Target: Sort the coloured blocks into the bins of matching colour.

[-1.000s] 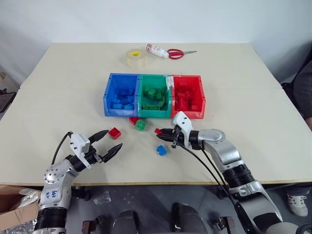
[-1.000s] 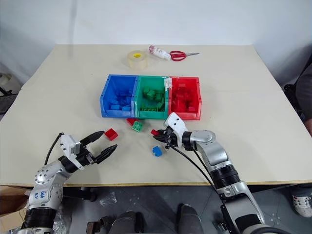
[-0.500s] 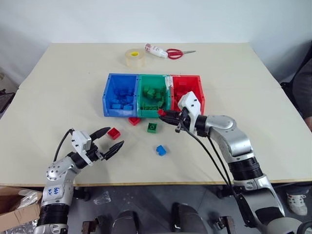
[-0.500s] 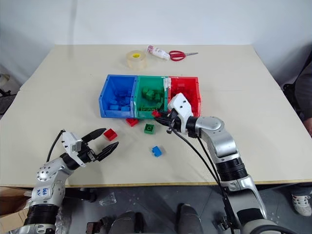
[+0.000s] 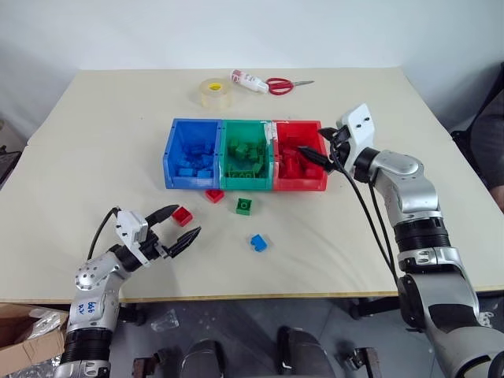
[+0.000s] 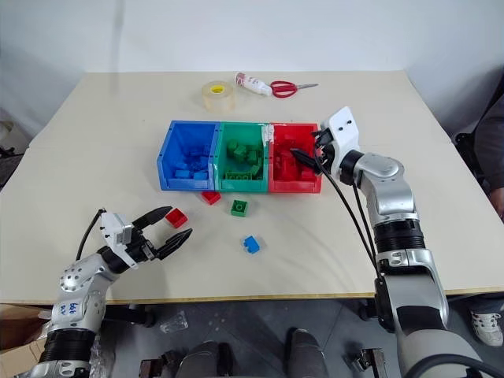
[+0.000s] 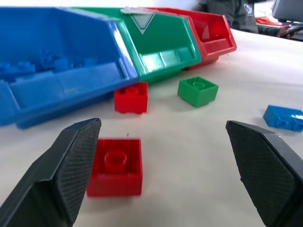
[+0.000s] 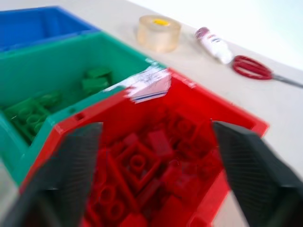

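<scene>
Three joined bins stand mid-table: blue (image 5: 170,153), green (image 5: 246,182) and red (image 5: 299,184), each holding several blocks of its own colour. My right gripper (image 5: 318,145) hovers open over the red bin's right side, nothing between its fingers (image 8: 75,165). Loose on the table in front of the bins lie a red block (image 5: 214,195), a green block (image 5: 244,206) and a blue block (image 5: 258,242). My left gripper (image 5: 179,224) is open low over the table, with another red block (image 7: 116,165) just beyond its left finger.
A tape roll (image 5: 214,92), a white bottle (image 5: 248,79) and red scissors (image 5: 282,84) lie at the table's far edge. Bare tabletop spreads on both sides of the bins and to the right of the loose blocks.
My right gripper rose from the table with a red block, travelled to the red bin and opened; the block is gone from its fingers. The green block shifted slightly right. The left gripper stayed put.
</scene>
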Available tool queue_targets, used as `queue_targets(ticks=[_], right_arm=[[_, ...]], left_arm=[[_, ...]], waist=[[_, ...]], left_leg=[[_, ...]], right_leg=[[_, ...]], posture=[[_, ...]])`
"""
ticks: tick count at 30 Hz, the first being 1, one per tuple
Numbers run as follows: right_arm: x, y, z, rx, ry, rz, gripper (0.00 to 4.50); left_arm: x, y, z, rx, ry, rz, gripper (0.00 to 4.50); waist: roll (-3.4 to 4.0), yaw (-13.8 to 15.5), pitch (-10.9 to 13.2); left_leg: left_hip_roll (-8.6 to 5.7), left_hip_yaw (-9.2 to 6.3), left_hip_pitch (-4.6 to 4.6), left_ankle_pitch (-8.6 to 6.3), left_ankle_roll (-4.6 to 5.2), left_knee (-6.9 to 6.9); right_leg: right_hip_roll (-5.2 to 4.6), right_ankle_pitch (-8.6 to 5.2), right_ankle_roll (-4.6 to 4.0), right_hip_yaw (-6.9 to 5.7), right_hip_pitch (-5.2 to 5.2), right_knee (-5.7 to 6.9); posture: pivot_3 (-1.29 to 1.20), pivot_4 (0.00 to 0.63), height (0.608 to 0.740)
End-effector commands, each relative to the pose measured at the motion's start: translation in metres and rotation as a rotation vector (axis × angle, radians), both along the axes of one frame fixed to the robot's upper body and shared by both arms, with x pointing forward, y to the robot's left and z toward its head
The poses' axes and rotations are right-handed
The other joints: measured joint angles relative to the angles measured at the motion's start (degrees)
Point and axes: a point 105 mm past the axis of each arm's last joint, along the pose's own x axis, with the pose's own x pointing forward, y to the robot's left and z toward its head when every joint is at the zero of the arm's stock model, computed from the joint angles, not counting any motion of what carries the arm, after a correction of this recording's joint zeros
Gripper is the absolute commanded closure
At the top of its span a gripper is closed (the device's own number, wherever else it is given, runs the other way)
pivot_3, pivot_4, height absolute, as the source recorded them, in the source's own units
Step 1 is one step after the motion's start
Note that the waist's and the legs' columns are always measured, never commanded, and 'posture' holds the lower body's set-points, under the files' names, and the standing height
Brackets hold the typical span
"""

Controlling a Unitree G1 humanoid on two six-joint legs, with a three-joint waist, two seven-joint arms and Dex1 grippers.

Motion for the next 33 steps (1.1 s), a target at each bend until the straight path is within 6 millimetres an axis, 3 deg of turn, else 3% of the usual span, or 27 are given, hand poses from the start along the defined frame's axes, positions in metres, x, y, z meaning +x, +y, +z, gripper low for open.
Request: queue_targets(ticks=[1, 3, 8, 15, 17, 27, 33], right_arm=[[-0.017, 0.003, 0.012, -0.024, -0.060, 0.065, 0.01], [-0.027, 0.005, 0.007, -0.039, -0.047, 0.106, 0.01], [-0.076, 0.003, -0.022, -0.128, 0.016, 0.229, 0.01], [-0.143, -0.022, -0.067, -0.230, 0.241, 0.310, 0.01], [-0.155, -0.026, -0.076, -0.262, 0.281, 0.318, 0.01], [-0.155, -0.015, -0.074, -0.218, 0.266, 0.323, 0.01], [-0.154, -0.008, -0.076, -0.204, 0.255, 0.346, 0.01]], left_arm=[[0.000, -0.001, 0.002, 0.000, -0.014, -0.008, 0.00], [0.001, -0.002, 0.002, -0.001, -0.014, -0.012, 0.00], [0.001, -0.003, 0.001, 0.004, -0.014, -0.033, 0.00], [-0.002, 0.001, 0.000, 0.030, -0.015, -0.069, 0.00], [-0.003, 0.003, 0.001, 0.032, -0.016, -0.071, 0.00], [-0.005, 0.002, 0.005, 0.050, -0.021, -0.096, 0.00], [-0.015, -0.028, 0.019, 0.072, -0.040, -0.202, 0.00]], waist=[[0.00, 0.13, 0.00], [0.00, 0.29, 0.00], [-0.01, 0.73, 0.00], [-0.05, 0.67, 0.00], [-0.08, 0.74, -0.01], [-0.15, 0.54, 0.03], [-0.16, 1.07, 0.03]], left_leg=[[0.00, 0.00, 0.00, 0.00, 0.00, 0.00], [0.00, 0.00, -0.01, -0.01, 0.00, 0.00], [-0.01, -0.02, -0.03, -0.06, 0.03, 0.03], [-0.01, -0.02, 0.00, -0.07, 0.03, 0.04], [-0.01, -0.02, 0.01, -0.07, 0.03, 0.05], [-0.01, -0.02, 0.07, -0.08, 0.05, 0.07], [-0.01, -0.02, 0.03, -0.09, 0.06, 0.09]], right_leg=[[0.00, 0.00, 0.00, 0.00, 0.00, -0.01], [-0.01, 0.00, 0.00, 0.00, 0.00, -0.03], [-0.03, 0.00, 0.01, 0.00, 0.02, -0.07], [-0.03, 0.00, 0.01, -0.01, 0.03, -0.08], [-0.02, 0.00, 0.01, -0.01, 0.05, -0.12], [-0.03, -0.02, -0.03, -0.01, 0.05, -0.23], [-0.03, -0.01, -0.02, -0.01, 0.06, -0.13]], posture=[[0.00, 0.150, 0.740], [0.00, 0.150, 0.740], [0.00, 0.150, 0.740], [0.00, 0.150, 0.740], [0.00, 0.150, 0.740], [0.00, 0.150, 0.740], [0.00, 0.150, 0.740]])
